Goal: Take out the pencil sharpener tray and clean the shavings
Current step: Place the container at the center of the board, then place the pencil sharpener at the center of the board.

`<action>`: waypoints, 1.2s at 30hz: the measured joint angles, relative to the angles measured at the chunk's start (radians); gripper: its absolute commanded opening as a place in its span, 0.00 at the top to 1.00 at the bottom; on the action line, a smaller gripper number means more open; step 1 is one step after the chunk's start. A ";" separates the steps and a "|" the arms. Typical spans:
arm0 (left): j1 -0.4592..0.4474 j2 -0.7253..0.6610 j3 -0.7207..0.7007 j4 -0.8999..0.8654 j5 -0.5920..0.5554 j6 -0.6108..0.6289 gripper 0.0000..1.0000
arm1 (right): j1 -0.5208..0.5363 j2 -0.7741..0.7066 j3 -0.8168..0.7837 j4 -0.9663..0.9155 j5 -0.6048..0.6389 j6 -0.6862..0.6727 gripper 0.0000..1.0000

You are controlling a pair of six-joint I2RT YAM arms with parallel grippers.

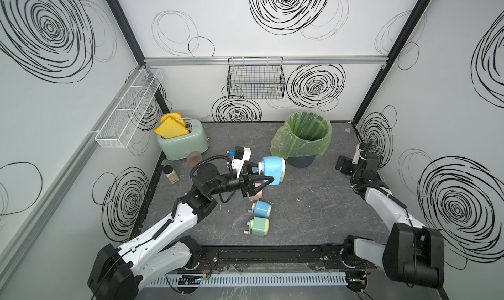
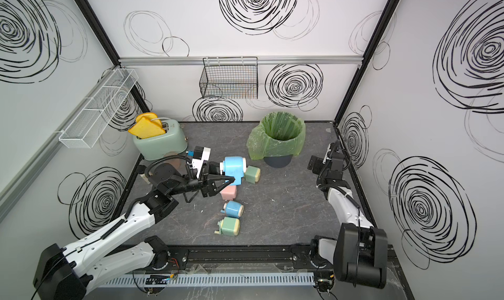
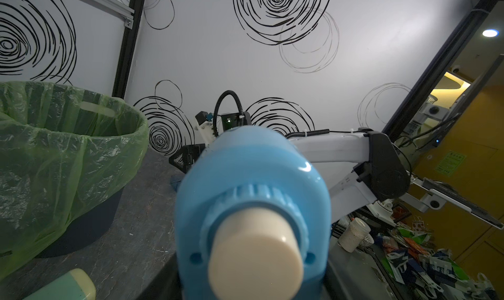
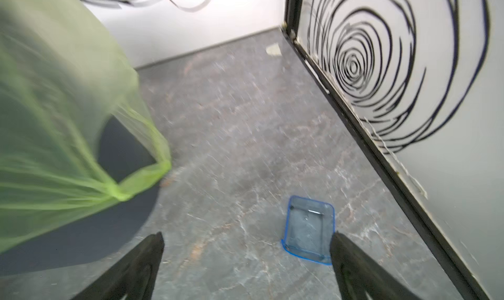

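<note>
Obs.: the tray [image 4: 309, 230], clear blue plastic, is already out of its sharpener. It lies flat and open side up on the counter [image 1: 313, 211], and it looks empty, though the right wrist view is smeared. No shavings can be made out anywhere.

Key relation: the right gripper [image 4: 248, 234] hangs over the tray at the right middle of both top views, close to the side wall. Its jaws are spread wide and hold nothing. The tray sits ahead of them and off centre, just beside the fingertip [image 4: 346, 255] nearer that wall. Its long axis runs roughly straight ahead, so the jaws would close across its short width. The right arm is plainly the nearer one.

The left gripper [image 1: 266, 173], at centre frame in the top views, is clamped on the blue sharpener [image 1: 272, 170]. It holds it clear of the counter, with the cream knob end facing the left wrist camera.

Judgement: a re-grasp of the tray needs a small sideways shift toward the wall before closing.

Surface: dark grey marbled counter. The bin [image 1: 302, 137] with its green liner stands at upper centre right, between the two arms. Three small sharpeners, pink [image 1: 257, 195], blue [image 1: 261, 208] and green [image 1: 257, 226], lie below centre. A toaster [image 1: 182, 140] is at upper left.

Room: white panels with black scribble rings.
</note>
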 measured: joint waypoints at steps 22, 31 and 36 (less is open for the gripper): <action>-0.138 0.055 -0.143 0.319 0.072 -0.034 0.74 | 0.360 -0.715 -0.239 0.257 -1.070 0.308 0.01; -0.208 0.071 -0.111 0.260 0.152 0.037 0.74 | 0.637 -0.519 -0.060 0.246 -1.096 0.217 0.01; -0.220 0.070 -0.097 0.199 0.156 0.080 0.74 | 0.716 -0.465 -0.048 0.253 -1.068 0.201 0.01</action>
